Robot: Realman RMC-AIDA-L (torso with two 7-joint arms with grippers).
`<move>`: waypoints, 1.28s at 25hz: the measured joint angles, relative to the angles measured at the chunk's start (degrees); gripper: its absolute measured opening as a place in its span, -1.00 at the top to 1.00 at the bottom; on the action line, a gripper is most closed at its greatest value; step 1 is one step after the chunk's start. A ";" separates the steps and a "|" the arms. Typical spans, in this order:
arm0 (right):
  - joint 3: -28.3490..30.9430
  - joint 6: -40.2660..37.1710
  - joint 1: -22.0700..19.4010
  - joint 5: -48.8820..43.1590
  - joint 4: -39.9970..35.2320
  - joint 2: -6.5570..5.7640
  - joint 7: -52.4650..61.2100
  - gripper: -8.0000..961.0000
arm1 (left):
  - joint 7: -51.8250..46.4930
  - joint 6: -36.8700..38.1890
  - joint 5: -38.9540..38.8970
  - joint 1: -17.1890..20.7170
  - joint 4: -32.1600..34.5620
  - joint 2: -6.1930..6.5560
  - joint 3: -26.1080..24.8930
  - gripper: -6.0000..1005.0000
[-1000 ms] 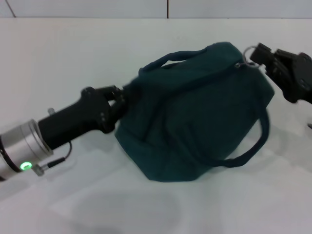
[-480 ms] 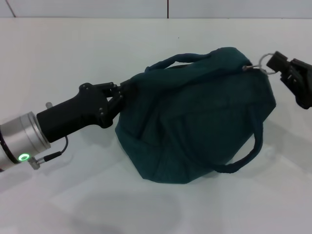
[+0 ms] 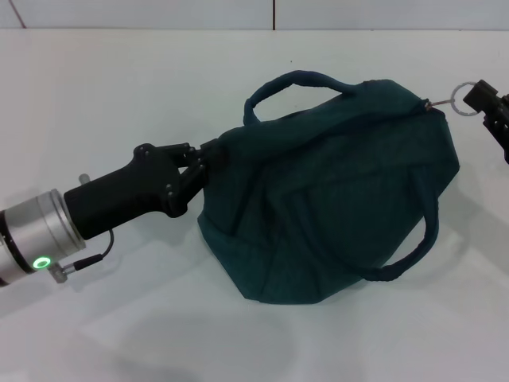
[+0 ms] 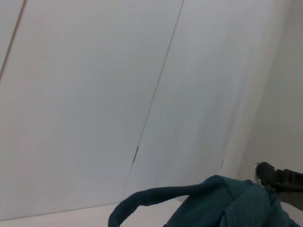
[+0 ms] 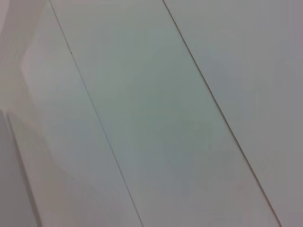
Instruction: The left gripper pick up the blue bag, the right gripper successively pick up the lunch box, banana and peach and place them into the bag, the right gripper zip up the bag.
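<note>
The blue bag (image 3: 326,191) is found lying on the white table (image 3: 119,95), right of the table's middle and towards its right edge. The bag is bulged and appears zipped along its top seam. One padded handle (image 3: 298,82) is arched over the bag's far side; the other handle (image 3: 409,247) is looped out on the near right side, towards the table's near edge.

The left gripper (image 3: 205,163) is extended from the near left edge of the table, its silver wrist with the green ring light (image 3: 38,263) seen low at the left. Its fingers are clenched on a fold of fabric at the bag's left end, and the cloth is gathered between them.

The right gripper (image 3: 487,103) is located at the table's right edge, level with the bag's far right corner. Only its tip is seen. The silver ring pull (image 3: 461,98) of the zipper is seen drawn out from the bag's far right corner to that tip, and the gripper is judged to be closed on it.

In the left wrist view, the far handle (image 4: 156,196) and the upper part of the bag (image 4: 227,203) are recorded, with the other arm's gripper (image 4: 279,177) at the bag's far end. The right wrist view records only pale panelled surface.
</note>
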 joint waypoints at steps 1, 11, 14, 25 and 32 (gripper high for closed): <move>0.02 0.34 -0.03 0.03 0.02 0.01 0.00 0.96 | -0.15 0.08 0.09 -0.09 0.00 -0.01 -0.01 0.73; -1.61 0.59 0.44 -0.41 0.93 0.25 0.00 0.96 | -14.15 0.83 0.43 -0.29 8.49 0.50 -0.08 0.70; -2.02 0.60 0.49 -0.46 1.40 0.28 -0.35 0.96 | -19.63 0.86 0.85 0.05 13.84 1.43 -0.14 0.58; -2.07 0.02 0.31 -0.24 2.54 0.45 -1.40 0.96 | -46.45 1.01 20.05 -10.22 32.64 2.36 7.11 0.13; -1.65 -0.20 0.50 -0.05 2.93 0.45 -1.42 0.96 | -47.23 -0.49 25.49 -11.61 42.92 -1.59 13.72 0.09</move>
